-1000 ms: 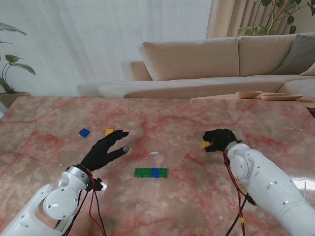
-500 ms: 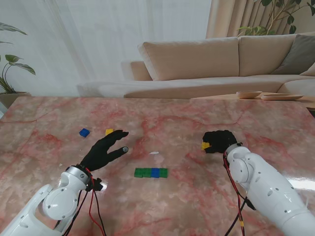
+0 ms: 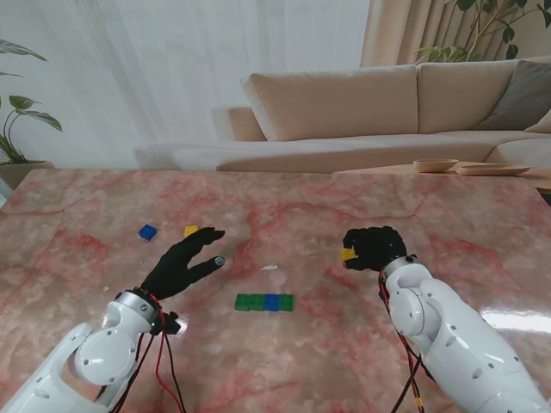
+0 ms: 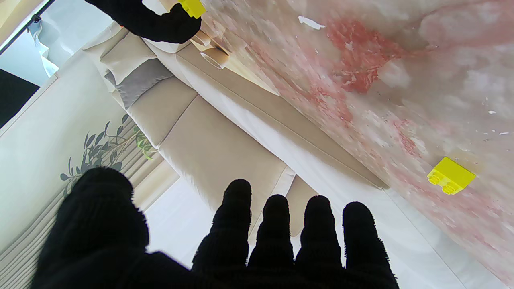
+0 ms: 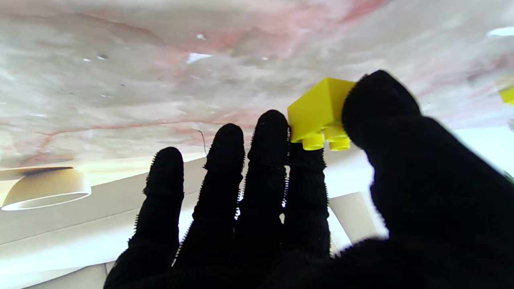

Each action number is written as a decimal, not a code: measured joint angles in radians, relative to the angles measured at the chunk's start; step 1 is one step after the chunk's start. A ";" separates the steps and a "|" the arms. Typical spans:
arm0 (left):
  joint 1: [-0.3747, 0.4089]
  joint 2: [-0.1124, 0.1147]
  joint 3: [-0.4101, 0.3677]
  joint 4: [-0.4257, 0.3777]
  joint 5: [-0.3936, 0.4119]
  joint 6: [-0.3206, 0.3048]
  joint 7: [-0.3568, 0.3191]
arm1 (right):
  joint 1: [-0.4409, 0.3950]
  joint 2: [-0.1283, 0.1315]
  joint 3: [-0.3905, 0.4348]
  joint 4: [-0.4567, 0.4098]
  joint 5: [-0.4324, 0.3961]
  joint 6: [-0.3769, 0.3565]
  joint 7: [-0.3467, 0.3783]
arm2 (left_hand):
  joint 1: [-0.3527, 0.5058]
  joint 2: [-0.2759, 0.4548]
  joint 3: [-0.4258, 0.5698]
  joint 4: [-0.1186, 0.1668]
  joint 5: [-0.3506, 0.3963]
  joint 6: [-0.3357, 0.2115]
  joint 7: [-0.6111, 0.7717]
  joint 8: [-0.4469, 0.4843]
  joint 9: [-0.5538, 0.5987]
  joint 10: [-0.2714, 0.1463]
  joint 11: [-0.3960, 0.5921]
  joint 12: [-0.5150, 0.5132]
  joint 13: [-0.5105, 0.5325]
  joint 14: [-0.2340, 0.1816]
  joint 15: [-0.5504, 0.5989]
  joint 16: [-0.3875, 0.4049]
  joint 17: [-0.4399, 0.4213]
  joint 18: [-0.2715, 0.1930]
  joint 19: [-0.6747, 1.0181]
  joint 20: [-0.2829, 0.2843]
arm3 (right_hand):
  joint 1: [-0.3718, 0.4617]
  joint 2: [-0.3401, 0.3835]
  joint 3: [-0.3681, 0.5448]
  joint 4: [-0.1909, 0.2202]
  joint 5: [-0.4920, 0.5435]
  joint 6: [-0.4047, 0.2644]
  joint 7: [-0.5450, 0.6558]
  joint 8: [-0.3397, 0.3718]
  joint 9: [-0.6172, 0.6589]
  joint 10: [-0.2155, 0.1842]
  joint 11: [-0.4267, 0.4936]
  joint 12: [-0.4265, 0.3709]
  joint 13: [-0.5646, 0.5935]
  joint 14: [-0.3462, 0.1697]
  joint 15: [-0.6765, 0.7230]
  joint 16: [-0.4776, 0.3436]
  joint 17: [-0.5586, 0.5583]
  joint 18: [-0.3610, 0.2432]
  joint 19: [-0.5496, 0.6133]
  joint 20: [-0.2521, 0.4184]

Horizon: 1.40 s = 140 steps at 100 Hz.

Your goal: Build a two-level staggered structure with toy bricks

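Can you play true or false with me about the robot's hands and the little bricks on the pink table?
1. The right hand holds a yellow brick. True; the thumb and fingers pinch it.
2. The left hand holds a blue brick. False; it is open and holds nothing. The loose blue brick lies on the table.
3. The row of bricks nearer to me is green with one blue brick in it. True.
4. A second layer already sits on that row. False; it is one layer only.
5. Another yellow brick lies on the table beyond the left hand. True.
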 measured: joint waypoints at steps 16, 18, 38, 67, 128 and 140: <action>0.002 0.000 0.000 0.000 0.000 0.001 0.001 | -0.051 -0.003 0.000 -0.097 -0.009 0.034 0.017 | 0.000 0.000 0.000 0.000 0.000 0.000 0.000 0.000 0.000 0.000 0.000 0.000 0.000 0.000 0.000 0.000 0.000 0.000 0.000 0.000 | 0.000 -0.005 0.000 -0.001 0.011 0.003 -0.003 -0.003 0.019 0.008 -0.012 0.007 0.022 0.009 0.004 0.010 0.001 0.003 0.001 0.000; 0.002 -0.001 0.000 0.000 0.001 0.001 0.002 | -0.058 -0.003 0.000 -0.111 -0.013 0.040 0.020 | 0.000 0.000 0.000 0.000 0.000 0.000 0.000 0.000 0.000 0.000 0.000 0.000 0.000 0.000 0.000 0.000 0.000 0.000 0.000 0.000 | -0.001 -0.005 0.000 -0.001 0.011 0.004 -0.003 -0.003 0.026 0.009 -0.012 0.007 0.024 0.009 0.004 0.010 0.002 0.003 0.001 0.000; 0.008 -0.001 -0.002 -0.006 0.002 0.006 0.006 | -0.098 -0.003 -0.032 -0.207 -0.036 0.088 0.029 | 0.000 0.000 0.000 0.000 0.000 0.000 0.000 0.000 0.000 0.000 0.000 0.000 0.000 0.000 0.000 0.000 0.000 0.000 -0.001 0.000 | -0.001 -0.007 0.000 -0.001 0.022 0.010 -0.010 -0.014 0.037 0.011 -0.024 0.019 0.024 0.010 0.004 0.014 0.010 0.004 0.002 0.000; 0.018 0.000 -0.003 -0.017 0.003 0.008 -0.001 | -0.117 -0.006 -0.105 -0.252 -0.038 0.143 0.029 | 0.000 0.000 0.000 0.000 0.000 0.000 0.000 0.000 0.000 0.000 0.000 0.000 0.000 0.000 0.000 0.000 0.000 0.000 -0.011 0.000 | -0.001 -0.007 0.000 -0.001 0.023 0.010 -0.010 -0.016 0.039 0.017 -0.036 0.029 0.024 0.011 0.004 0.024 0.011 0.012 0.002 0.000; 0.026 0.000 -0.006 -0.027 0.008 0.008 -0.003 | -0.075 -0.037 -0.269 -0.215 -0.013 0.227 -0.072 | 0.000 0.000 0.000 0.000 0.000 0.000 0.000 0.000 0.000 0.000 0.000 0.000 0.000 0.000 0.000 0.000 0.000 0.000 -0.012 0.000 | -0.002 -0.009 -0.002 -0.002 0.032 0.014 -0.013 -0.027 0.039 0.020 -0.037 0.040 0.024 0.018 0.006 0.036 0.011 0.013 0.013 0.012; 0.028 0.000 -0.007 -0.029 0.008 0.009 -0.003 | -0.071 -0.040 -0.281 -0.208 -0.009 0.221 -0.084 | 0.000 0.000 0.000 0.000 0.000 0.000 0.000 0.000 0.000 0.000 0.000 0.000 0.000 0.000 0.000 0.000 0.000 0.000 -0.012 0.000 | -0.002 -0.006 -0.008 -0.002 0.032 0.014 -0.013 -0.027 0.037 0.020 -0.037 0.040 0.024 0.018 0.006 0.036 0.011 0.013 0.013 0.012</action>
